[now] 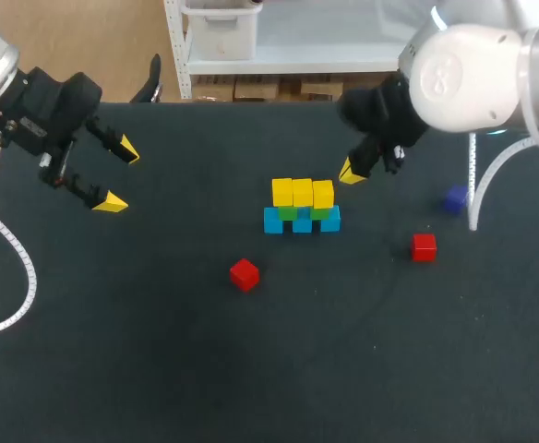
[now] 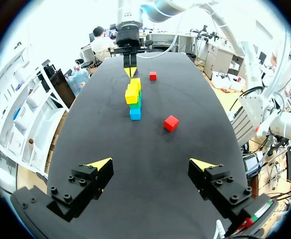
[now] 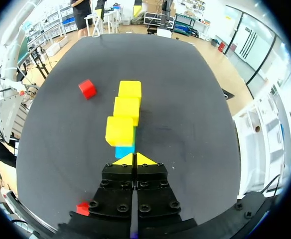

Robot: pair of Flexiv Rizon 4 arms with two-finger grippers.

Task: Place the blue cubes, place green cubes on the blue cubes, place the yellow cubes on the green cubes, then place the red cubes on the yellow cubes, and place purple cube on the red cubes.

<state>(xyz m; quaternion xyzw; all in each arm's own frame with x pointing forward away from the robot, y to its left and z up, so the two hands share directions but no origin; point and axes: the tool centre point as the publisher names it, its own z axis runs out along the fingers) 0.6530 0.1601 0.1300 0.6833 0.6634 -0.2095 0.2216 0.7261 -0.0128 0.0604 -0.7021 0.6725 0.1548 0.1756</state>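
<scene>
While its wrist view shows the right tool [image 3: 135,159] clenched, the head view shows the left tool [image 1: 119,175] released.

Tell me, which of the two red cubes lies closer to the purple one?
The red cube to the right of the stack, near the purple cube. The other red cube lies to the stack's front left, much farther off.

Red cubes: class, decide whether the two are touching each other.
Apart. The head view shows dark table between the left red cube and the right red cube.
</scene>
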